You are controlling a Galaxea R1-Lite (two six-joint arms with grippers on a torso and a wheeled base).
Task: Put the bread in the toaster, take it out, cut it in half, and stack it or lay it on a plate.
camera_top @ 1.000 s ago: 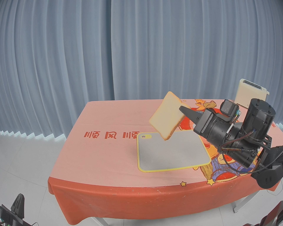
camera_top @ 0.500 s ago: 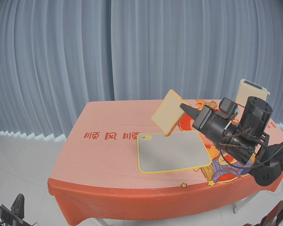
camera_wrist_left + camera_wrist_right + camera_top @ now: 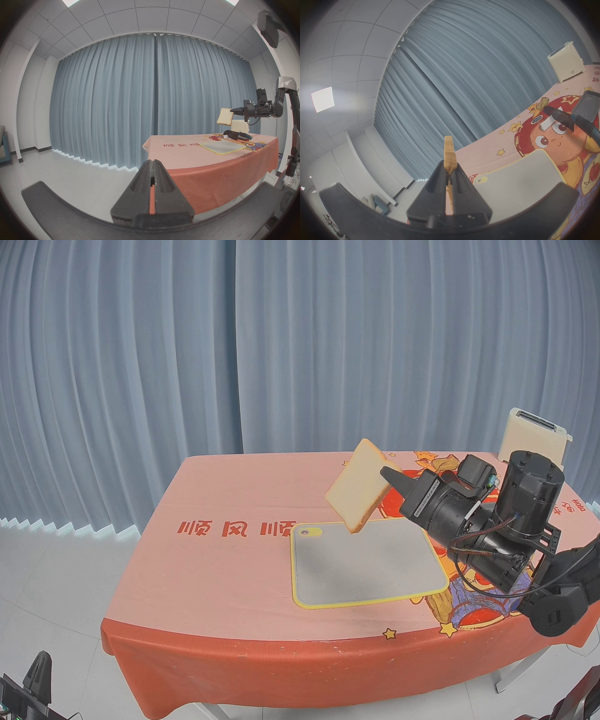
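My right end effector [image 3: 386,472] is pinched tight on the bread [image 3: 355,489]. I'd carry it slowly to the toaster [image 3: 532,435] at two o'clock, edge down.

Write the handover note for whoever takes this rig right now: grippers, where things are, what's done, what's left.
Right gripper: shut on the bread, holding it tilted in the air over the far edge of the cutting board.
Left gripper: fingers shut, empty, low and off to the side of the table.
Toaster: at the table's far right corner, slot empty.
A dark tool, possibly the knife, lies beyond the board.
Done: bread is picked up, whole and uncut; I cannot tell whether it has been toasted.
Left: toast if needed, cut in half on the board, stack or lay on a plate.
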